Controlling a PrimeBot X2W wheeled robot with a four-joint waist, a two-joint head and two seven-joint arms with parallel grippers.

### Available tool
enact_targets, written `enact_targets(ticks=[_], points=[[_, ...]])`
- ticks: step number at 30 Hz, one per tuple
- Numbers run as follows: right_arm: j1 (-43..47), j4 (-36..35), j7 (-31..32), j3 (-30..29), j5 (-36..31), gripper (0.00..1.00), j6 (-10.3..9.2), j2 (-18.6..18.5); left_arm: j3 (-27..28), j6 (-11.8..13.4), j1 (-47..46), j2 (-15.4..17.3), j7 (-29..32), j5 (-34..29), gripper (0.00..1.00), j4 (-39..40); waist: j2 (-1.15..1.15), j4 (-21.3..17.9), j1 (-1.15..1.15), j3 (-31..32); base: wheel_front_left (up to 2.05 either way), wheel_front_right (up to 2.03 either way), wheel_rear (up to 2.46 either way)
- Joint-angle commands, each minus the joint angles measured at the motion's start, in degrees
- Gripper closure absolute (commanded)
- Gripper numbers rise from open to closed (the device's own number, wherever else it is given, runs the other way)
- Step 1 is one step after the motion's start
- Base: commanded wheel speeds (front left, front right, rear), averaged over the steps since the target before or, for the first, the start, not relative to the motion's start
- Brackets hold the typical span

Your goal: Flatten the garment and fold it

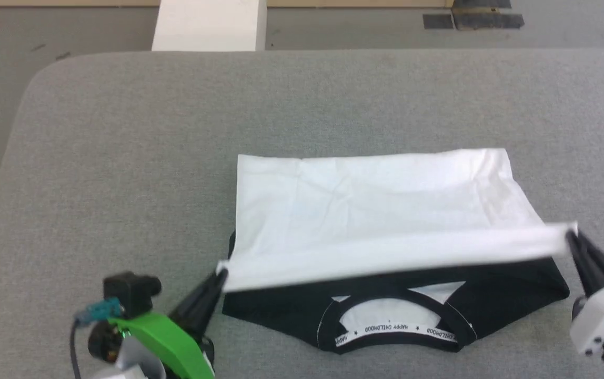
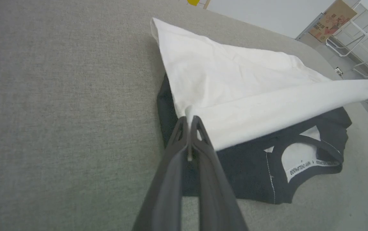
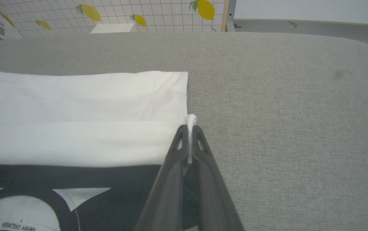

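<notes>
Pinched between dark fingers, the garment's (image 1: 375,210) white hem hung taut above its black shoulders, the rest lying on the near right part of the grey desk (image 1: 123,158). Left claw (image 1: 221,276) and right claw (image 1: 570,238) were each pressed together on a hem corner. Such thin grips could slip, I judged, and uneven travel might skew the fold or drag the lower layer
</notes>
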State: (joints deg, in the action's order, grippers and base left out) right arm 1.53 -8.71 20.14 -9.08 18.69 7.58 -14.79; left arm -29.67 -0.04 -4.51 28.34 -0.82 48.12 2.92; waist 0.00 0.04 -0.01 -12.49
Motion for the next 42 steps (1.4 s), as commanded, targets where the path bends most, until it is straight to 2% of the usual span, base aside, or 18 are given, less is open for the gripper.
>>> enact_targets(ticks=[1,6,13,14,15,16,22,25,28,31,34,37,42], points=[[1.4,-0.3,0.7,-0.5,-0.5,1.00,-0.09,0.5,-0.3,-0.2,1.5,-0.1,0.2,0.3,1.00,-0.6,0.00,0.5,0.01,0.8,0.00,0.00,0.00],[5.6,0.5,3.6,-1.5,-1.4,1.00,-0.09,2.2,-2.0,-1.1,3.5,-0.8,0.9,1.2,1.00,-4.7,0.00,0.5,0.01,1.6,0.00,0.00,0.00],[6.6,4.8,5.2,-1.3,-2.5,1.00,-0.09,4.4,-3.7,-1.7,3.2,-2.4,0.5,0.7,1.00,-10.0,0.00,0.2,0.01,2.5,0.00,0.00,0.00],[6.5,5.4,5.5,-1.3,-2.7,0.81,-0.09,4.7,-3.9,-1.7,3.0,-2.6,0.5,0.7,0.96,-11.0,0.00,0.2,0.01,2.6,0.00,0.00,0.00],[6.5,6.0,5.8,-1.3,-2.9,0.25,-0.09,5.0,-4.0,-1.8,2.9,-3.0,0.3,0.7,0.04,-12.1,0.00,0.2,0.01,2.8,0.00,0.00,0.00],[6.5,6.5,6.2,-1.6,-3.0,0.00,-0.09,5.3,-4.0,-2.0,2.7,-3.3,-0.1,0.7,0.00,-12.9,0.00,0.2,0.01,2.9,0.00,0.00,0.00],[5.9,5.7,5.5,-2.9,-3.5,0.00,-0.09,6.8,-2.0,-2.8,1.4,-5.1,-6.6,0.4,0.00,-17.5,0.00,0.3,0.01,3.8,0.00,0.00,0.00],[4.7,4.8,3.9,-3.6,-2.5,0.00,-0.09,7.6,0.9,-1.9,0.4,-6.1,-12.0,-0.6,0.00,-19.3,0.00,0.4,0.01,4.4,0.00,0.00,0.00],[2.9,5.0,2.4,-4.4,-1.4,0.00,-0.09,8.1,4.8,-0.5,-0.6,-7.7,-13.9,-2.6,0.00,-19.7,0.00,0.6,0.01,4.7,0.00,0.00,0.00],[0.3,6.5,1.3,-5.0,-0.3,0.00,-0.09,8.4,11.6,1.3,-1.1,-10.2,-14.1,-6.9,0.00,-16.3,0.00,0.7,0.01,5.0,0.00,0.00,0.00],[-2.7,9.3,1.4,-5.4,0.8,0.00,-0.09,8.3,17.6,2.0,-0.4,-12.9,-14.2,-12.4,0.00,-12.5,0.00,0.9,0.01,5.1,0.00,0.00,0.00],[-5.8,13.3,2.4,-6.0,2.0,0.00,-0.09,7.9,22.3,1.5,0.1,-15.7,-14.2,-17.2,0.00,-10.2,0.00,1.3,0.01,4.9,0.00,0.00,0.00],[-10.9,21.0,5.6,-7.3,3.5,0.00,-0.09,6.9,27.2,-0.7,-0.8,-20.1,-14.2,-23.9,0.00,-8.7,0.00,2.4,0.01,3.7,0.00,0.00,0.00]])
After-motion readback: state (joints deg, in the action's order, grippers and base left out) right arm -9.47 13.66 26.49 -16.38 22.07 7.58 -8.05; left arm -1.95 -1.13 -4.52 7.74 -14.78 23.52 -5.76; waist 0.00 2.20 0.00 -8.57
